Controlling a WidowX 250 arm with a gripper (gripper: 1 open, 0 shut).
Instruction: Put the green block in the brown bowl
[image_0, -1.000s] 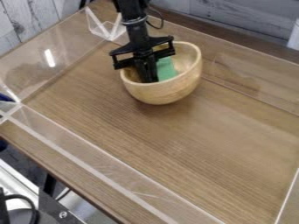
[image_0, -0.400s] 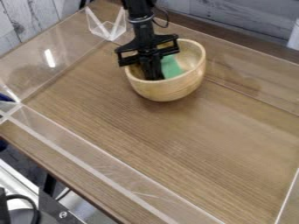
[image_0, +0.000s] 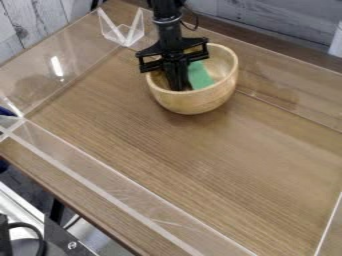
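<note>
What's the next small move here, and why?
Probably open the hand and let go. It is shut and reaches down inside the brown bowl, with the green block already within the rim, apparently leaning against the inner wall. Whether the block rests on the bowl's floor is hidden by the hand, so release before lifting away.

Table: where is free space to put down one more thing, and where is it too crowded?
The table is bare in front of the brown bowl, down to the near clear wall, and to the bowl's right. It is crowded at the bowl, where the gripper reaches inside beside the green block.
</note>
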